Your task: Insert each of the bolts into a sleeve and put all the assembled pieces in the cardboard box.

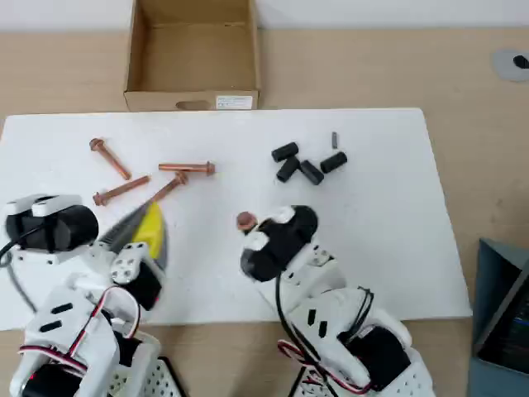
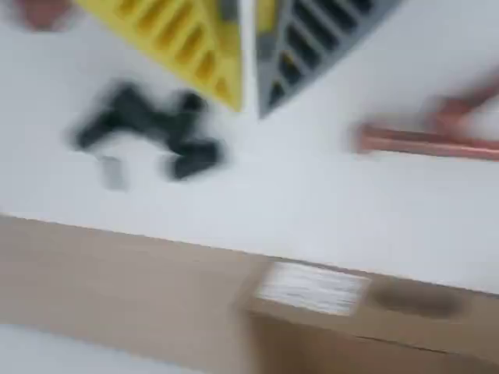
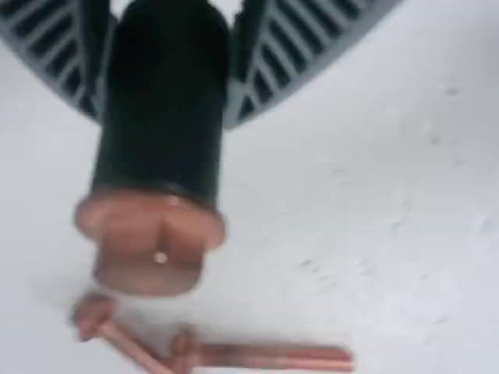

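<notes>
My right gripper is shut on a black sleeve with a copper bolt in it, whose head sticks out of the end. In the high view this assembled piece hangs over the middle of the white mat. My left gripper, one finger yellow and one grey, sits shut and empty just short of several loose copper bolts. Its fingertips almost touch. Several black sleeves lie in a cluster to the right. The open cardboard box stands beyond the mat.
A white mat covers the wooden table. A small grey pin lies just behind the sleeves. A dark bin stands at the right edge, off the mat. The box's front wall faces the mat's far edge.
</notes>
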{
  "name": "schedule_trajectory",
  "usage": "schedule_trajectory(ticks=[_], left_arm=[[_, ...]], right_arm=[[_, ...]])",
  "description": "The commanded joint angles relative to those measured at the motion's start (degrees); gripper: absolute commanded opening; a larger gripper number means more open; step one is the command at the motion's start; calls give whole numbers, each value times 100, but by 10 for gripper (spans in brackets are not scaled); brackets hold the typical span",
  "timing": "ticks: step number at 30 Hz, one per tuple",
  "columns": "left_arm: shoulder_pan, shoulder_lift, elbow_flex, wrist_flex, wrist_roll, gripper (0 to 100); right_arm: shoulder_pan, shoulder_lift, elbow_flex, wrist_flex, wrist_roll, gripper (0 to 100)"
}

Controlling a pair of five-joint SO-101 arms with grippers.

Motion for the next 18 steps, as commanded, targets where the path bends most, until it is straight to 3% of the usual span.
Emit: schedule_trajectory(ticks=[1, 10, 18], left_arm=[[-668, -13, 114, 185, -545, 2], [-2092, -13, 1662, 387, -1213, 2], [-2277, -13, 2725, 378, -1213, 2]], right_arm=[[312, -620, -233, -193, -53, 9], [505, -602, -620, -193, -53, 9], [778, 611, -1455, -563, -53, 9]])
